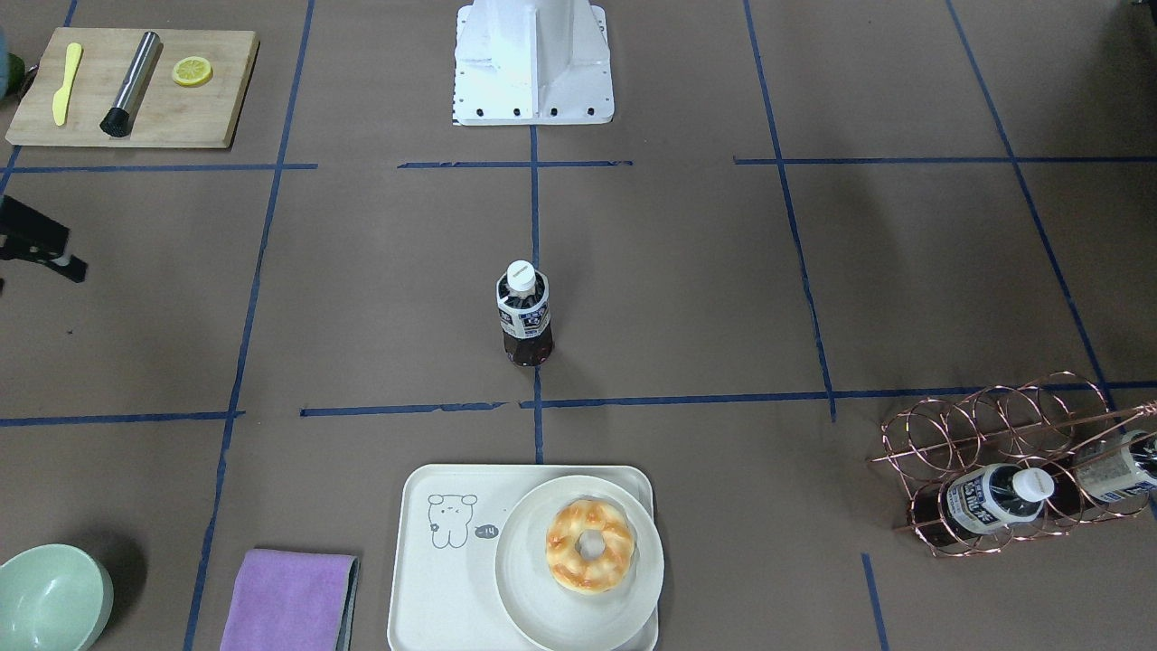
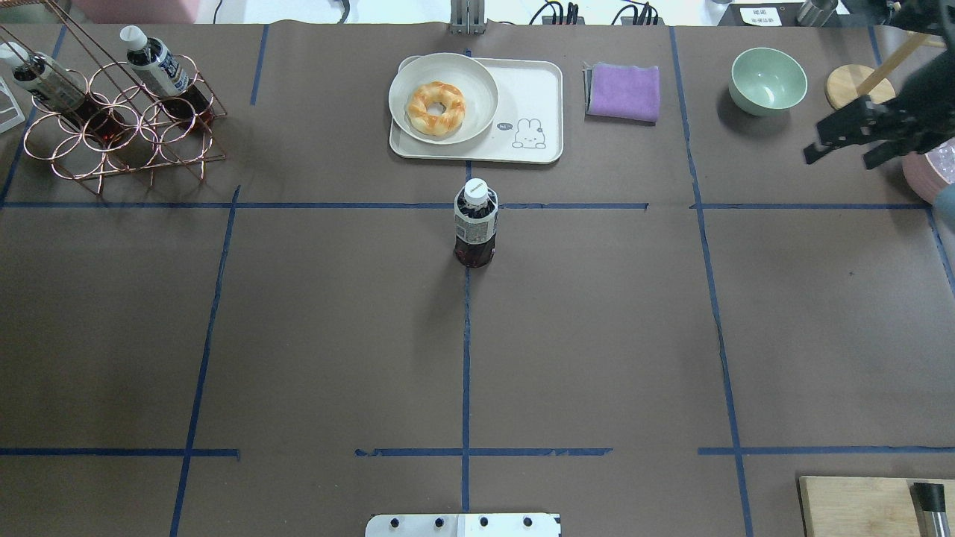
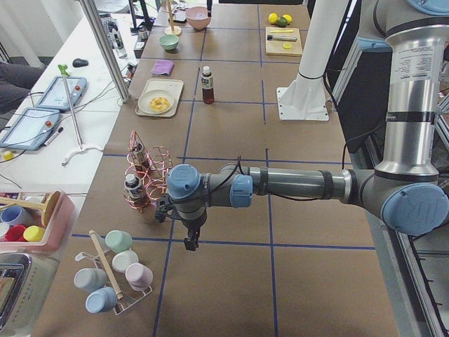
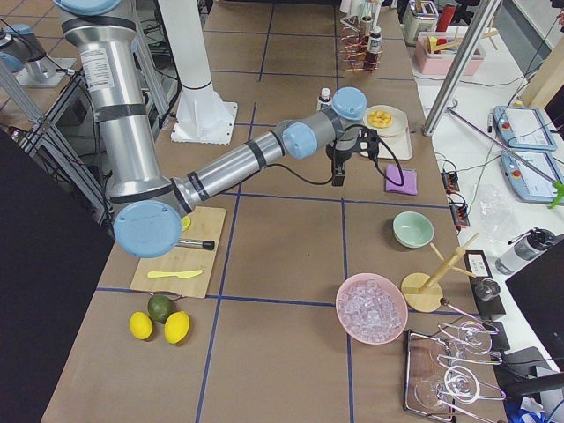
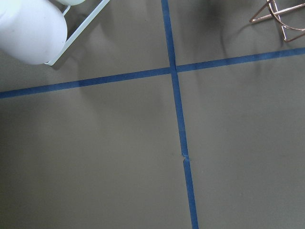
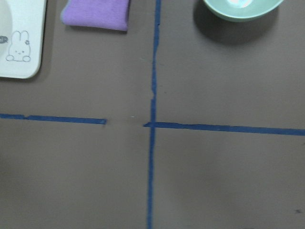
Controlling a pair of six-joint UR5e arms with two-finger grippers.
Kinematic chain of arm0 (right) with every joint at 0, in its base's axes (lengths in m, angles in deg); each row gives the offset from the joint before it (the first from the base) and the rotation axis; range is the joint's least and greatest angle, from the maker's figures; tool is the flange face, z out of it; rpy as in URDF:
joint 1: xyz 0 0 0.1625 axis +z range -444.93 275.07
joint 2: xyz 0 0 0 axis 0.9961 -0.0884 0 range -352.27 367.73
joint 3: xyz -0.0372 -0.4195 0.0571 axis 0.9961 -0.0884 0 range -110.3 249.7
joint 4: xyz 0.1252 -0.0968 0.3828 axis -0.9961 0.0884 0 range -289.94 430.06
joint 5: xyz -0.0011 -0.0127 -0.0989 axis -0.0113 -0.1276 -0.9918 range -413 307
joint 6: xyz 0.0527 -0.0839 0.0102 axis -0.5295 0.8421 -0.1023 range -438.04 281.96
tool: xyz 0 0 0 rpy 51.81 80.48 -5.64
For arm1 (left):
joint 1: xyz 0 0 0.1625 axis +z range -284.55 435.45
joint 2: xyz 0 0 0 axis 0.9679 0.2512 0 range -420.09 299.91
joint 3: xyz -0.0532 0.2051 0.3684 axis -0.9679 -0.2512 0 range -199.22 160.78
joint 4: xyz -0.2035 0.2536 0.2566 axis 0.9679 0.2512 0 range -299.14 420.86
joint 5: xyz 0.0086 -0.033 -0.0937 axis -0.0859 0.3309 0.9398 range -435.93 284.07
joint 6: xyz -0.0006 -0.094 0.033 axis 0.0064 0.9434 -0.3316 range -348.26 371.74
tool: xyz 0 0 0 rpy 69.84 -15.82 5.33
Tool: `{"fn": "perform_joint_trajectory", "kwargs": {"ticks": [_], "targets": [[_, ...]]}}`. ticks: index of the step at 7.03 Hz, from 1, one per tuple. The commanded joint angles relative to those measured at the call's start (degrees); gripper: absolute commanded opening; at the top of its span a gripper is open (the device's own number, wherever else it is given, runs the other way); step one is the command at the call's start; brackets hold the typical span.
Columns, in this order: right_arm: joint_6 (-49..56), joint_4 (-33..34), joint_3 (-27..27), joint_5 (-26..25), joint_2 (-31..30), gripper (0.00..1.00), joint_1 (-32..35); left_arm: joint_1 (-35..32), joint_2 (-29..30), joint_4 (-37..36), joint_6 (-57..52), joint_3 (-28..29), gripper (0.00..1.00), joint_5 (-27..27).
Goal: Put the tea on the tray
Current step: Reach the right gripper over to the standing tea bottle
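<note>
The tea (image 1: pixel 524 312) is a small bottle of dark liquid with a white cap, upright at the table's middle on the blue centre line (image 2: pixel 475 233). The off-white tray (image 1: pixel 452 579) lies beyond it at the far edge (image 2: pixel 533 97), apart from the bottle. A white plate with a donut (image 1: pixel 592 547) fills one half of the tray; the half with the drawing is bare. My right gripper (image 2: pixel 839 158) hovers open and empty far to the bottle's right, near the green bowl. My left gripper (image 3: pixel 191 242) shows only in the left side view, past the wire rack; it is open and empty.
A copper wire rack (image 1: pixel 985 425) holding similar bottles stands at the far left. A purple cloth (image 2: pixel 623 91) and a green bowl (image 2: pixel 768 80) lie right of the tray. A cutting board (image 1: pixel 136 86) with a knife, muddler and lemon slice sits near the robot's right.
</note>
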Motion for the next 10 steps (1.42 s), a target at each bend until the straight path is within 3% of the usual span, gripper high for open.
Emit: {"fn": "perform_joint_trajectory", "kwargs": {"ticks": [1,3,4,5,7,10], "targets": [[-22.25,1.26,0.54,-6.6,11.35,1.0,-12.25,0.08,0.15,0.15,0.03,0.17,1.0,0.08],[-25.68,16.39,0.01,-15.65,24.95,1.0,-19.91,0.08,0.15,0.15,0.03,0.17,1.0,0.17],[-29.16,20.48,-0.42,-18.83,29.55,1.0,-23.43,0.08,0.15,0.15,0.03,0.25,1.0,0.17],[-31.55,20.43,-2.34,-21.73,32.47,1.0,-25.82,0.08,0.15,0.41,0.03,0.6,1.0,0.17],[-30.88,20.34,-11.72,-27.54,39.93,1.0,-29.0,0.08,0.15,0.59,0.9,0.69,1.0,0.17],[-30.17,13.34,-20.09,-28.0,42.96,0.99,-29.01,0.17,0.24,0.85,1.79,0.78,1.0,0.17]]}}
